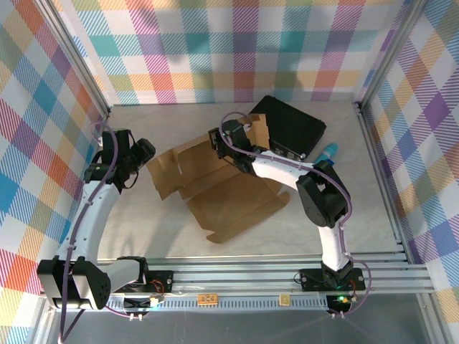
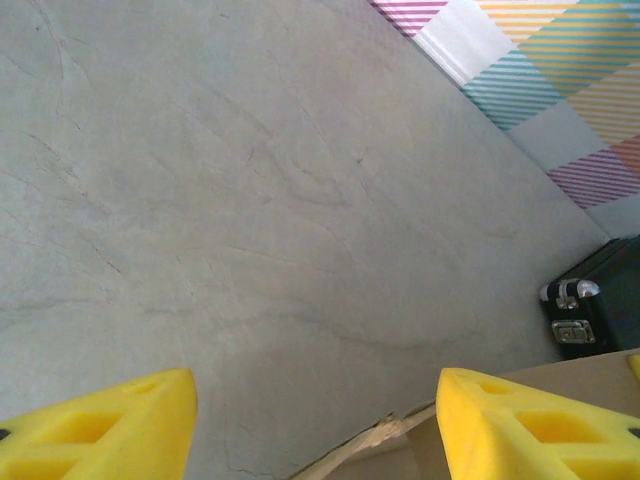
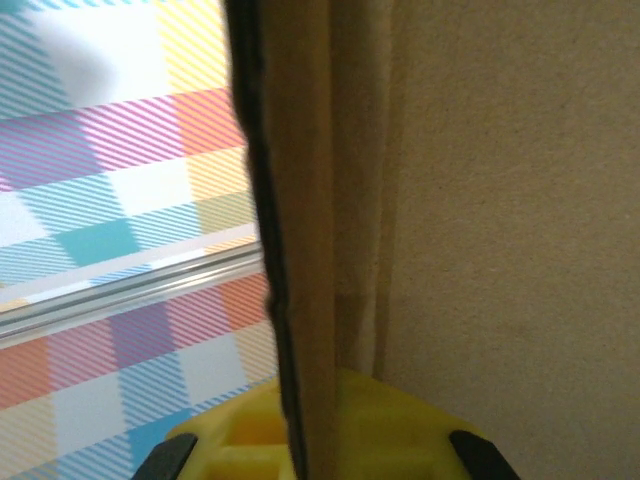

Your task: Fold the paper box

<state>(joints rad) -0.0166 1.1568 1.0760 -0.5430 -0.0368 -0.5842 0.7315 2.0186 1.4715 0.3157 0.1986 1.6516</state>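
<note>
The paper box (image 1: 222, 192) is a brown cardboard sheet lying partly unfolded in the middle of the table, with its far flap (image 1: 168, 172) raised. My right gripper (image 1: 219, 140) is at the box's far edge, and in the right wrist view it (image 3: 310, 440) is shut on an upright cardboard flap (image 3: 470, 200) that stands edge-on between the yellow pads. My left gripper (image 1: 147, 153) hovers just left of the box. Its yellow fingers (image 2: 100, 430) stand wide apart with only table between them. A torn cardboard edge (image 2: 385, 432) runs beside its right finger.
A black hard briefcase (image 1: 290, 127) lies at the back right, just behind the box, and its latch corner (image 2: 590, 305) shows in the left wrist view. A blue object (image 1: 327, 152) lies right of the case. Plaid walls and metal rails (image 1: 380, 179) enclose the table.
</note>
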